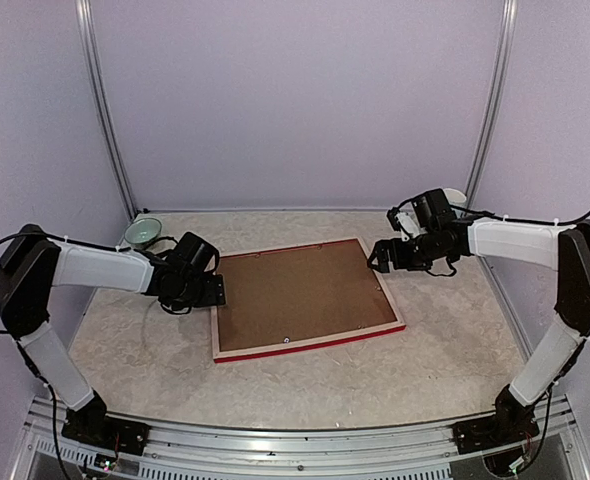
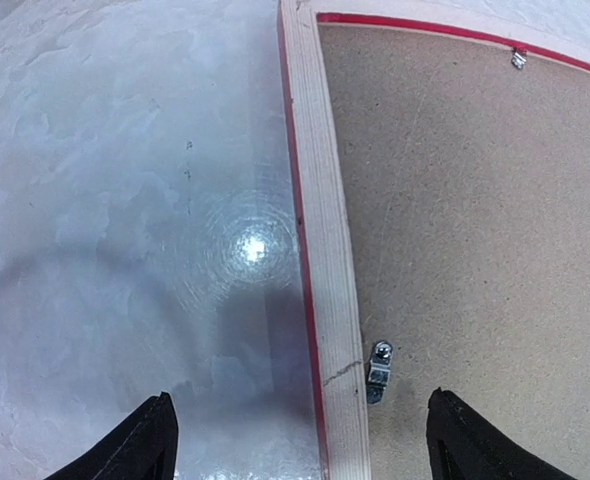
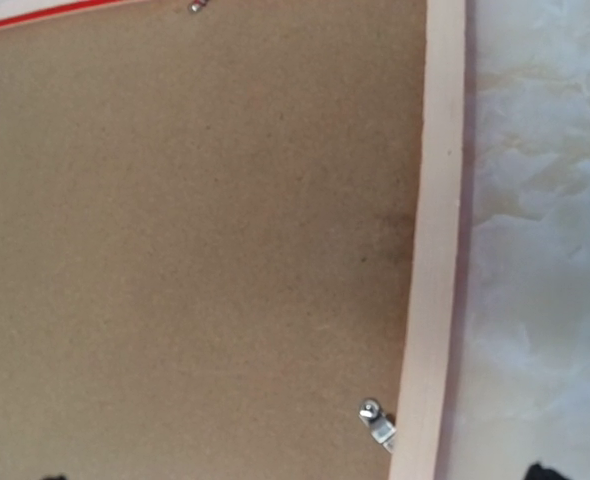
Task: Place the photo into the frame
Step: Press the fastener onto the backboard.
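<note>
On the table (image 1: 425,380), the frame (image 1: 305,342) lies with front hidden.

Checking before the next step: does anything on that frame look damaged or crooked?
Yes. What looks like a hairline crack crosses the pale wood rail of the frame, right beside a metal clip, seen in the left wrist view. The frame also lies slightly askew to the near edge of the table.
</note>
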Robot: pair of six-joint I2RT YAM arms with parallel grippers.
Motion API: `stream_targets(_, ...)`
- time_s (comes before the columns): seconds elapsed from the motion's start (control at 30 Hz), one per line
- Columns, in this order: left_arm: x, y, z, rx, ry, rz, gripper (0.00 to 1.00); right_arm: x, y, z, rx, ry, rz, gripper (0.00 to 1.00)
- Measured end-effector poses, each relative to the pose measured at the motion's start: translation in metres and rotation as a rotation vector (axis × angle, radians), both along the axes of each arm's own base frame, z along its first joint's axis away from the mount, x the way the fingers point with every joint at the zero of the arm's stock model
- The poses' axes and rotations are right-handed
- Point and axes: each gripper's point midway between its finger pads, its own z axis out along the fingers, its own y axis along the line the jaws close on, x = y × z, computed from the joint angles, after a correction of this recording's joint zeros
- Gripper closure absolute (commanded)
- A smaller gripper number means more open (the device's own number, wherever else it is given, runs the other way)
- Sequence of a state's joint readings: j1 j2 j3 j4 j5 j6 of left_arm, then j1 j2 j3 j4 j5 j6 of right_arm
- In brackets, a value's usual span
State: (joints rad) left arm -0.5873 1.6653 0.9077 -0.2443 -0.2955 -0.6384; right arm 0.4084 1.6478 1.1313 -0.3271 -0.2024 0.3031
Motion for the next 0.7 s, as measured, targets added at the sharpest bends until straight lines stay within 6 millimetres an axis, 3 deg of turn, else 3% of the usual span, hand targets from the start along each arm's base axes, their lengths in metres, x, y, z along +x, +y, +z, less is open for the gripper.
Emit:
stream_targets(0.2, -0.004, 0.004, -0.025, 0.042, 0.057, -0.004, 0.24, 0.000, 0.000, -0.004, -0.006, 0.007, 0.002, 0.01)
stream_targets(0.7, 0.003, 0.003, -0.014, 0.022, 0.021, -0.001, 0.30, -0.001, -0.001, -0.008, -0.011, 0.012, 0.004, 0.01)
